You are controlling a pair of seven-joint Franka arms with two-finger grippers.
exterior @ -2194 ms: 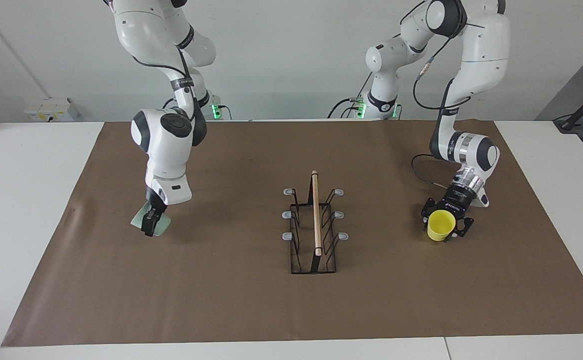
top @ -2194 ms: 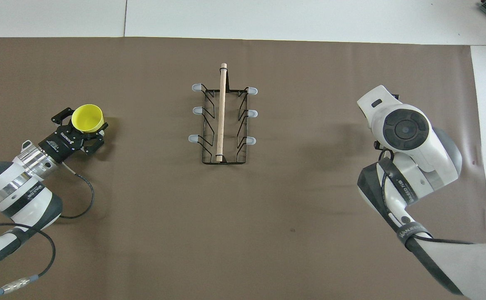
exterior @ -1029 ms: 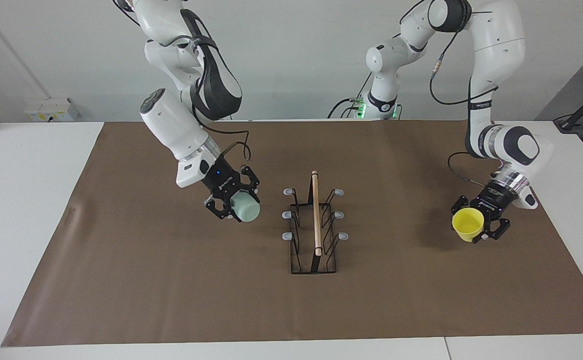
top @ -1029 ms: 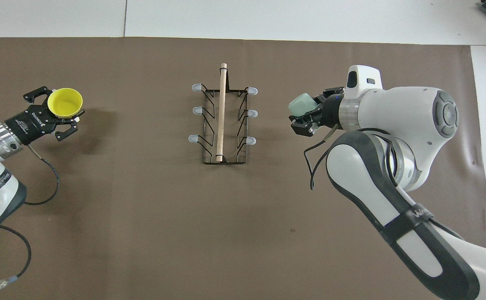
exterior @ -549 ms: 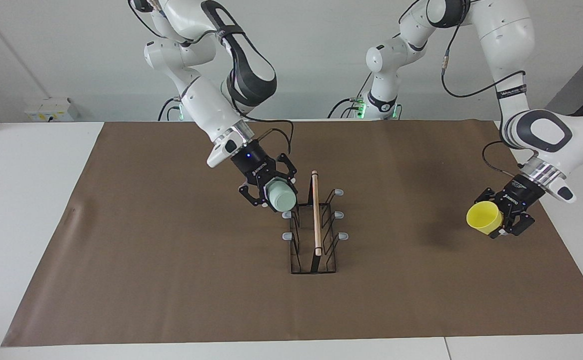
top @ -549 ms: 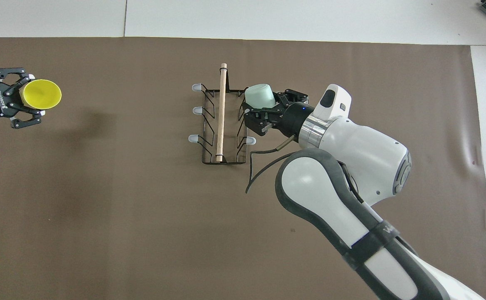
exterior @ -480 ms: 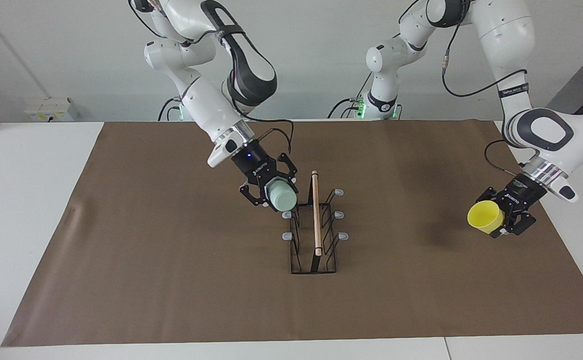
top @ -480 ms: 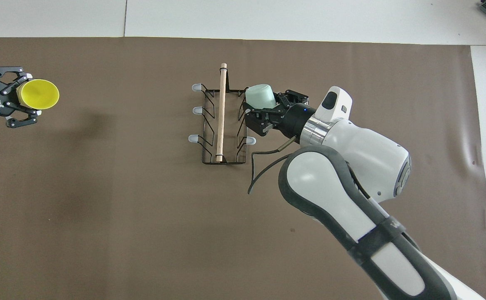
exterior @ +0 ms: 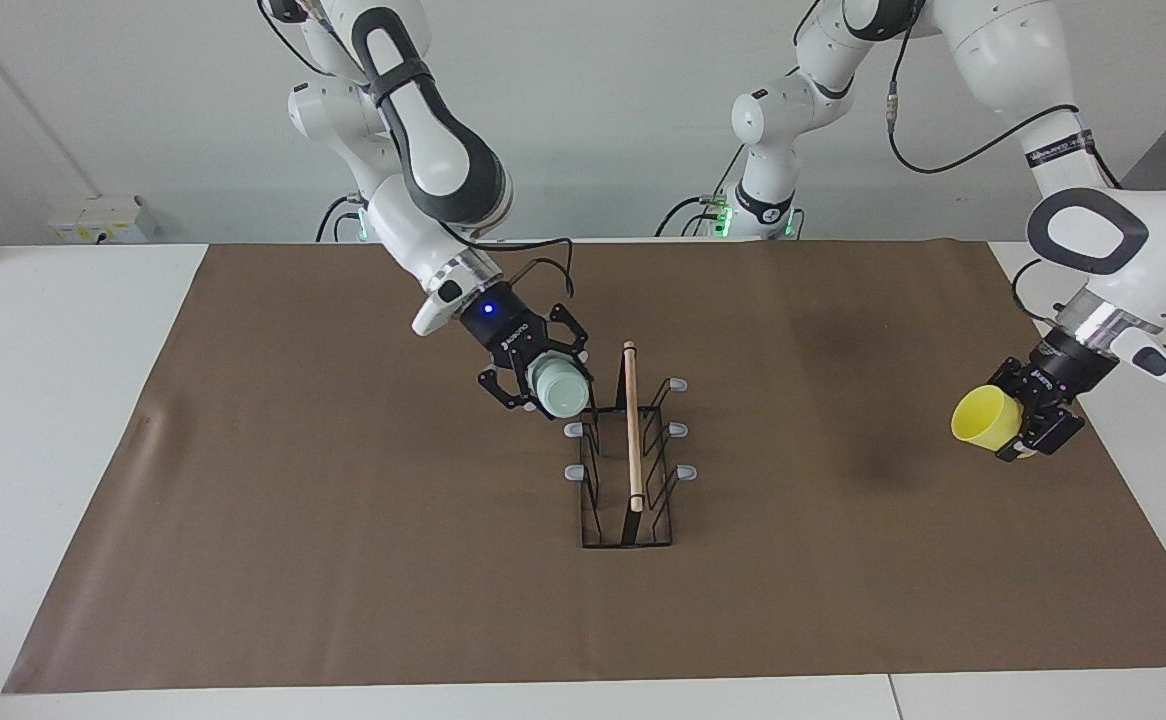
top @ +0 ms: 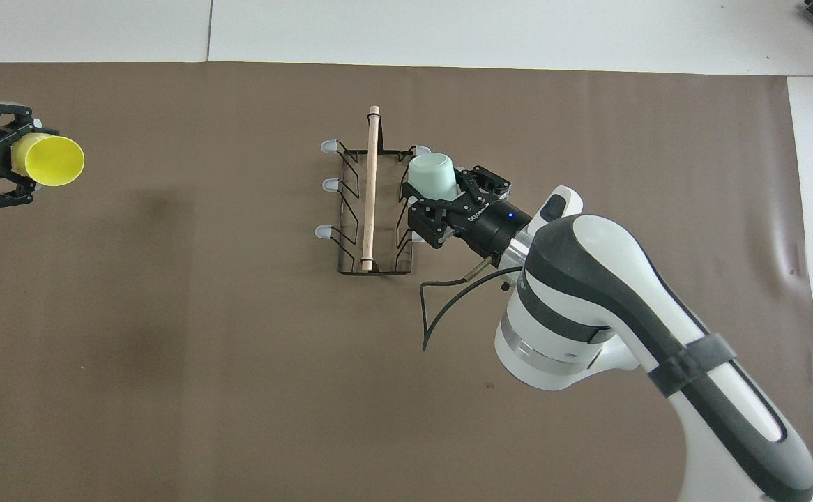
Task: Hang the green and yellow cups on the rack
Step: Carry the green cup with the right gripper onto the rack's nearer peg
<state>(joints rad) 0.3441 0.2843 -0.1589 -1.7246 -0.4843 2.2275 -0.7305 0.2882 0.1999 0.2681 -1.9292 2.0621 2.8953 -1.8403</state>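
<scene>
Right gripper held the mint green cup tilted just over the rack's middle prong on that side; left gripper held the yellow cup.

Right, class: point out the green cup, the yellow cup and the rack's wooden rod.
green cup (exterior: 561, 390), facing view, on its closed base.
yellow cup (top: 49, 161), overhead view, on its side wall.
wooden rod (exterior: 632, 430), facing view, midway along the rack's top bar.

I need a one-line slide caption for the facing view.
Right gripper holds the pale mint green plastic cup at the black wire rack; left gripper holds the bright yellow plastic cup aloft.
</scene>
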